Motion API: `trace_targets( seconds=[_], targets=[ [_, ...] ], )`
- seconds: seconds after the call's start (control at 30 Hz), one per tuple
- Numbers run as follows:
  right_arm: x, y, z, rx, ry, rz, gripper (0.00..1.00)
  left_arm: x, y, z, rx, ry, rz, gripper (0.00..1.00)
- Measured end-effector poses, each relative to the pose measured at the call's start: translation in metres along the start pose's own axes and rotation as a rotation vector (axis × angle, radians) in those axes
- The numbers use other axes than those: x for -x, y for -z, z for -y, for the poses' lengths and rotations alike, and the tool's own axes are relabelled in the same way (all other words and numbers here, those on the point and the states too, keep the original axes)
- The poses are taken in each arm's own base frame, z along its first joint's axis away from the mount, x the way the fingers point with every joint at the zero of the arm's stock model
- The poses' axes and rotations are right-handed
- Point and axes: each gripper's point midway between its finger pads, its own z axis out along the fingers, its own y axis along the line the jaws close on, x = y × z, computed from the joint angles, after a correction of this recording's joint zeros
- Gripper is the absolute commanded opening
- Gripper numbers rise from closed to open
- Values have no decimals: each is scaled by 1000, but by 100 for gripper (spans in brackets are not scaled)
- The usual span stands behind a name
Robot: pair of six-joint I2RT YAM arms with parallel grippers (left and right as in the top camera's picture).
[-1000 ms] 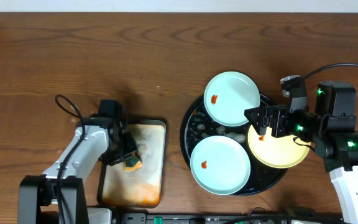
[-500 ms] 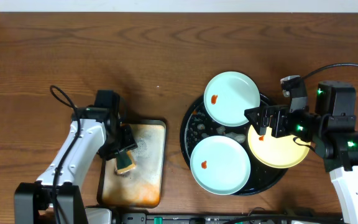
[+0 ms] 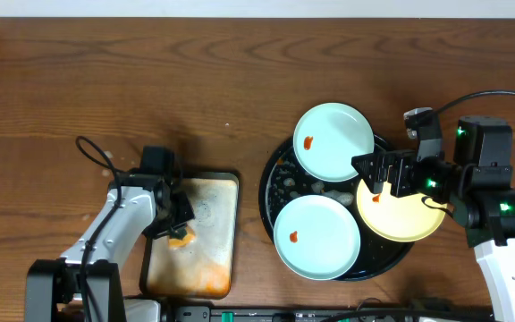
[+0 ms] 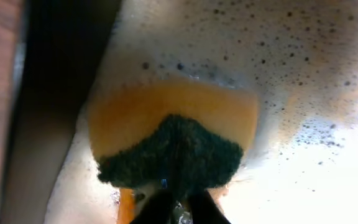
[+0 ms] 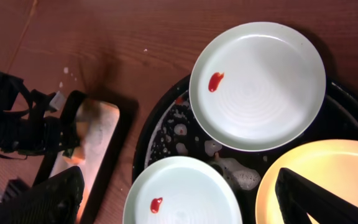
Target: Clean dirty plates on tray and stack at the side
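Left gripper [image 3: 179, 228] is pinched onto the sponge [image 4: 173, 140], its jaws pressed together into the green top, over the soapy pan [image 3: 215, 199] at the table's 8 o'clock. Right gripper [image 3: 374, 174] hangs spread wide above the 10 o'clock edge of the yellow plate [image 3: 405, 219], gripping nothing. On the tray [image 3: 269, 192], the top mint plate [image 3: 333, 141] sits at 12 o'clock, the bottom mint plate [image 3: 316, 236] at 6 o'clock, the yellow plate at 3 o'clock, overhanging the rim. Each bears a red spot [image 3: 308, 141].
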Motion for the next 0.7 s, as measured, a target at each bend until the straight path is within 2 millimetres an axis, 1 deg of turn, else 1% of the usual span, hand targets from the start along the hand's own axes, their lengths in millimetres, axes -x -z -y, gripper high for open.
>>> trace_targets(
  seconds=[0.07, 0.13, 0.2, 0.27, 0.33, 0.47, 0.57, 0.67, 0.7],
  targets=[
    [0, 0, 0, 0, 0, 0, 96, -3, 0, 3, -20, -13, -15, 8],
    [0, 0, 0, 0, 0, 0, 96, -10, 3, 5, -30, -22, -52, 8],
    [0, 0, 0, 0, 0, 0, 96, -18, 8, 5, -32, -24, -95, 8],
    [0, 0, 0, 0, 0, 0, 96, -21, 17, 7, -34, -26, -125, 7],
    [0, 0, 0, 0, 0, 1, 96, -17, 27, 12, -50, -32, -123, 8],
    [0, 0, 0, 0, 0, 1, 96, -2, 49, 28, -111, -53, -54, 9],
    [0, 0, 0, 0, 1, 1, 96, -3, 54, 35, -121, -84, -37, 15],
    [0, 0, 0, 0, 0, 1, 96, -9, 53, 40, -99, -125, -40, 35],
    [0, 0, 0, 0, 0, 1, 96, -10, 52, 40, -78, -138, -32, 39]
  ],
)
